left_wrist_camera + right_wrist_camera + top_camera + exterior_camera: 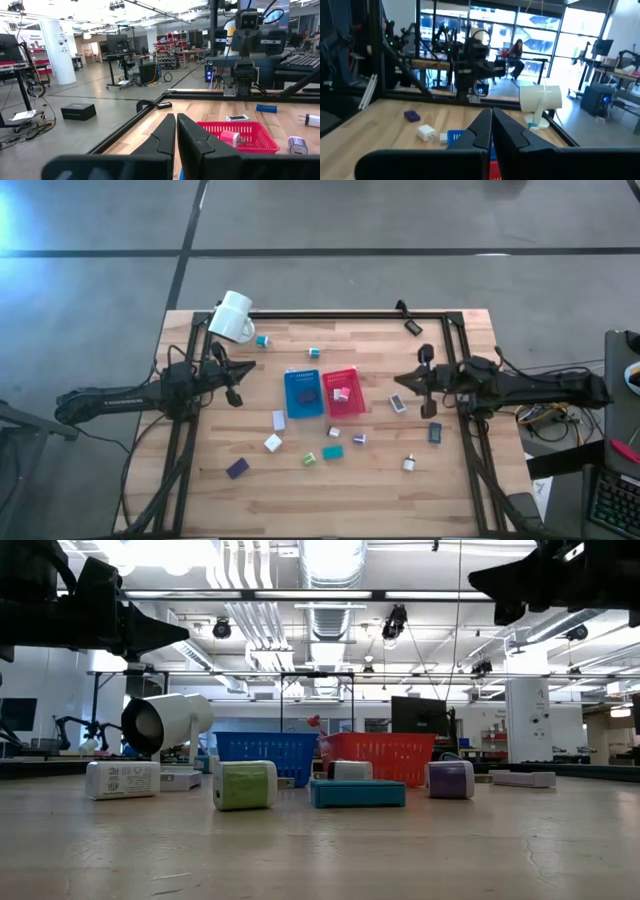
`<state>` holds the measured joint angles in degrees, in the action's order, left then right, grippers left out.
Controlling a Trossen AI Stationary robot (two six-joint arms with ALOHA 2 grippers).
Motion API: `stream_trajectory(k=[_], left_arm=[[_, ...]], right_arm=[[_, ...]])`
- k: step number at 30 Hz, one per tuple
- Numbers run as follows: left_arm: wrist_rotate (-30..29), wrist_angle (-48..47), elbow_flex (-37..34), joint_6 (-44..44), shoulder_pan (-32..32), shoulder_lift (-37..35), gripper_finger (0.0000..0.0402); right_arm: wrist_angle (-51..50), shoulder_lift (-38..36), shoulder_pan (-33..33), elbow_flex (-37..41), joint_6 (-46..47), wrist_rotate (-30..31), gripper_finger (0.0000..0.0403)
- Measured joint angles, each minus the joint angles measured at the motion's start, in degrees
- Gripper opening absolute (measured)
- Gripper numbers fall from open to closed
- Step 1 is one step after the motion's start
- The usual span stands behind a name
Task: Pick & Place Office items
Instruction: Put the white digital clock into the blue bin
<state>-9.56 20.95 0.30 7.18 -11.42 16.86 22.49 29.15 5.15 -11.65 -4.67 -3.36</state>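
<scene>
Small office items lie scattered on the wooden table [200, 490]: a purple block [237, 468], white blocks [273, 443], a green one [309, 458], a teal one [333, 451], a dark blue one [435, 433]. The low view shows the green block [245, 785], teal block [357, 793] and purple block [450, 780] resting flat. My left gripper [232, 385] hovers left of the blue tray [291, 402], shut and empty. My right gripper [405, 383] hovers right of the red tray [352, 410], also shut and empty. In the wrist views the left gripper [176, 125] and right gripper [491, 120] have their fingers together.
A white lamp-like cylinder stands on a round base at the table's far left corner. The blue tray holds a dark item, and the red tray [260, 137] holds a pink and white item. A black frame rail [350, 314] runs along the far edge. Bare wood lies along the near edge.
</scene>
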Motion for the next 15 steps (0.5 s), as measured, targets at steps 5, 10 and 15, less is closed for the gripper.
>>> stream_trajectory(k=[5,10,15], left_arm=[[0.00,0.00,0.00,0.02,0.00,0.00,0.0023],[0.01,0.00,0.00,-0.17,0.00,0.00,0.0023],[0.02,-0.02,0.00,-0.17,-0.04,0.00,0.0023]], right_arm=[[0.48,-1.42,0.05,2.23,-0.25,-0.72,0.0008],[0.59,-1.36,1.62,3.57,-1.01,-2.31,0.0008],[0.54,-1.40,4.85,3.89,1.54,-4.46,0.0008]])
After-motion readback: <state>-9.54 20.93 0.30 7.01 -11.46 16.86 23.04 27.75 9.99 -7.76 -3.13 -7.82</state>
